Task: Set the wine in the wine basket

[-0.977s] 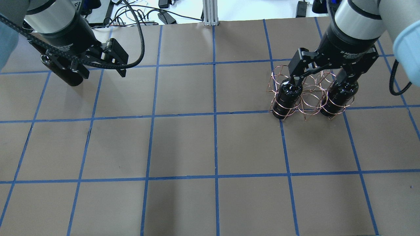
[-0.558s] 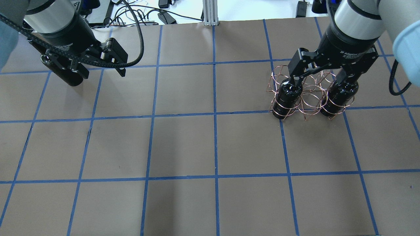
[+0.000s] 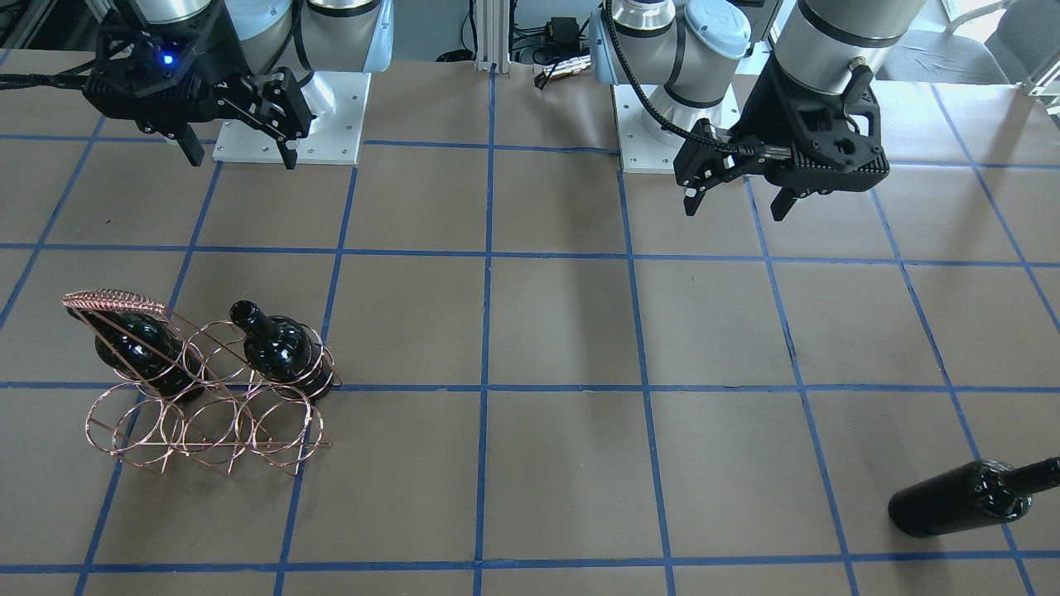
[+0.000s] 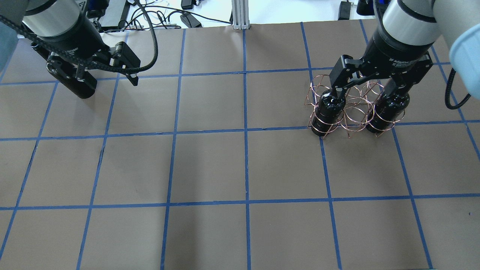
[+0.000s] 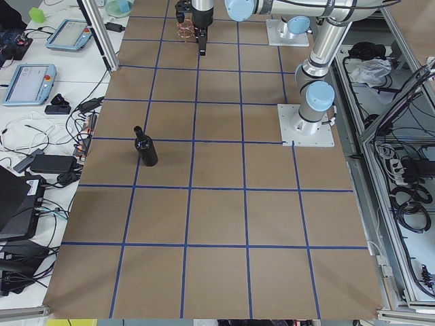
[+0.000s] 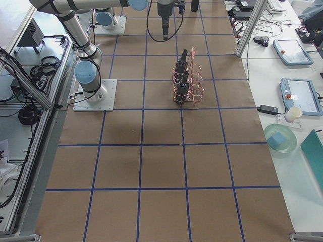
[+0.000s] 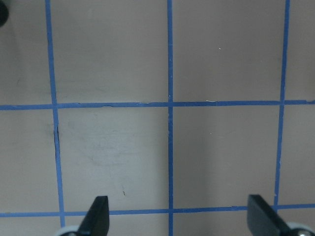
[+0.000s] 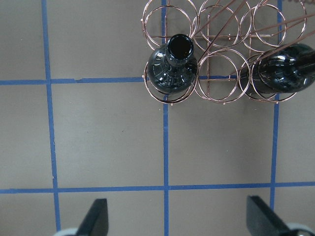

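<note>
Two bottles [image 3: 277,348] [image 3: 137,354] sit in the basket [image 3: 116,299]; one bottle [image 3: 952,503] lies far left. The left claw [image 3: 735,209] and right claw [image 3: 240,159] are spread wide, empty.

Silver links [image 3: 836,33] are being closed off by pale-blue caps [image 3: 716,25]; the black left gripper [image 3: 734,210] and right gripper [image 3: 242,159] are being fed by black cables [image 4: 447,93].

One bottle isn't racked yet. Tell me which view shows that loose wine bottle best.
Exterior left: the loose wine bottle shows whole, with nothing covering it. Front-facing shows it larger, but its neck runs off the frame edge. Overhead, the left hand hides most of it. Other views give no clear look.
</note>
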You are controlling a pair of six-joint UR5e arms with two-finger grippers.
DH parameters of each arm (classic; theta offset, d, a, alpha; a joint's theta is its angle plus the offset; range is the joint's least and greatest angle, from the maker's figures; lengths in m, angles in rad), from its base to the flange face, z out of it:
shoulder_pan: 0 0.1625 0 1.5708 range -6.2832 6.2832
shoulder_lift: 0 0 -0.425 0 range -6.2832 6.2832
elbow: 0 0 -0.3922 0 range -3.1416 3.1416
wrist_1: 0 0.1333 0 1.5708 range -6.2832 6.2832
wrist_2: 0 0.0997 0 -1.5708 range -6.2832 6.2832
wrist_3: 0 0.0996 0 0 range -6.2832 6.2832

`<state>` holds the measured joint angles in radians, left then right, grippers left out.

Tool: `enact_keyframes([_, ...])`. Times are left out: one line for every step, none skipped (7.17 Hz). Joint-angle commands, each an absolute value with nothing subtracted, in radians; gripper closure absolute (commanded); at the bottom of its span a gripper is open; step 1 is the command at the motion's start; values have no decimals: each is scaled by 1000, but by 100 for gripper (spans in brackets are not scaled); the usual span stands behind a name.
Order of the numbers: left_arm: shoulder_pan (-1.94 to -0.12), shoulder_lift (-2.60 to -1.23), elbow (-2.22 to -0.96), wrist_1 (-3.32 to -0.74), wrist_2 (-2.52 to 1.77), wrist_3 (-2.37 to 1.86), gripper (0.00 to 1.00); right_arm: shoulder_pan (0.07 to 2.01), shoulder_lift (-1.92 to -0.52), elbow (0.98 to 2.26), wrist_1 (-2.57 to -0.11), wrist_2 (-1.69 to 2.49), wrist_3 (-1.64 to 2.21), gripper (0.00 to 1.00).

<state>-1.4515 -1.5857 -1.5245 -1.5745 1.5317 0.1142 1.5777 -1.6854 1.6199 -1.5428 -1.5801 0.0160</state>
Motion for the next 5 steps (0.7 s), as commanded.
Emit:
enact_keyframes([-1334, -1629, -1506, -1518, 1523, 208, 0, 1578, -1684, 1620, -1543, -1580, 17, 0])
enact_keyframes([-1297, -1658, -1470, -1500, 1534, 285, 0, 1578, -1686, 1620, -1545, -1580, 17, 0])
enact_keyframes([-1225, -1707, -1398, -1500, 1522, 326, 0, 1578, -1684, 1620, -1545, -1578, 17, 0])
enact_keyframes([-1174, -1756, -1344, -1499, 1519, 378, 0, 1578, -1684, 1620, -1543, -1578, 17, 0])
enact_keyframes([-1148, -1805, -1313, -1467, 1523, 435, 0, 1578, -1684, 1620, -1543, -1578, 17, 0])
